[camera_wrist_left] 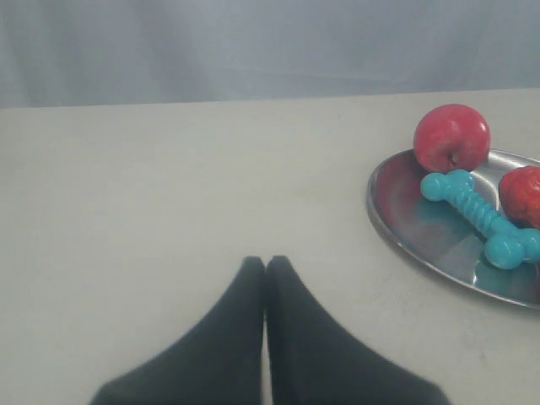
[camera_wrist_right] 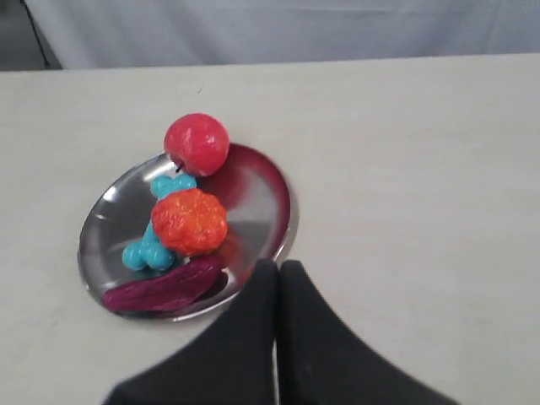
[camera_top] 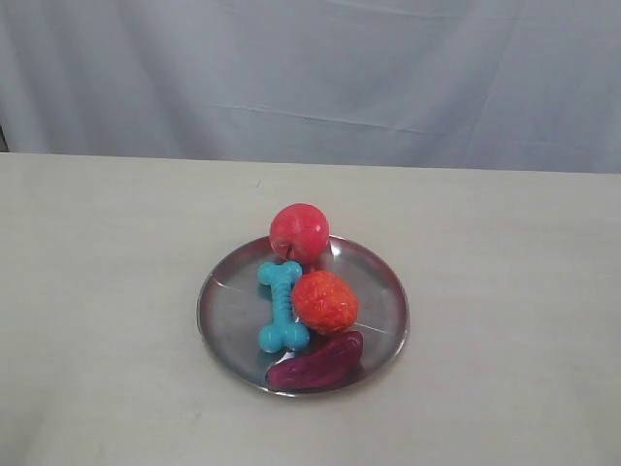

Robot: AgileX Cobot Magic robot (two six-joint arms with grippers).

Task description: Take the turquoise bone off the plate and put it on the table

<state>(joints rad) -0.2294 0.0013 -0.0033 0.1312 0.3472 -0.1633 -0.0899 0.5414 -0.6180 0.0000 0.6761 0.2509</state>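
Observation:
The turquoise bone (camera_top: pixel 280 305) lies on the silver plate (camera_top: pixel 225 309), left of centre, between a red ball and a purple toy. The left wrist view shows the bone (camera_wrist_left: pixel 483 218) on the plate (camera_wrist_left: pixel 396 213) off to one side of my left gripper (camera_wrist_left: pixel 266 261), which is shut and empty above bare table (camera_top: pixel 97 291). My right gripper (camera_wrist_right: pixel 279 266) is also shut and empty, its tips over the plate's rim (camera_wrist_right: pixel 283 228); there the bone (camera_wrist_right: pixel 153 240) is half hidden behind an orange toy. Neither gripper appears in the exterior view.
A red ball (camera_top: pixel 299 233) sits at the plate's far rim, an orange knobbly toy (camera_top: pixel 324 302) right of the bone, and a purple oblong toy (camera_top: pixel 316 363) at the near rim. A grey cloth (camera_top: pixel 310 78) hangs behind the table.

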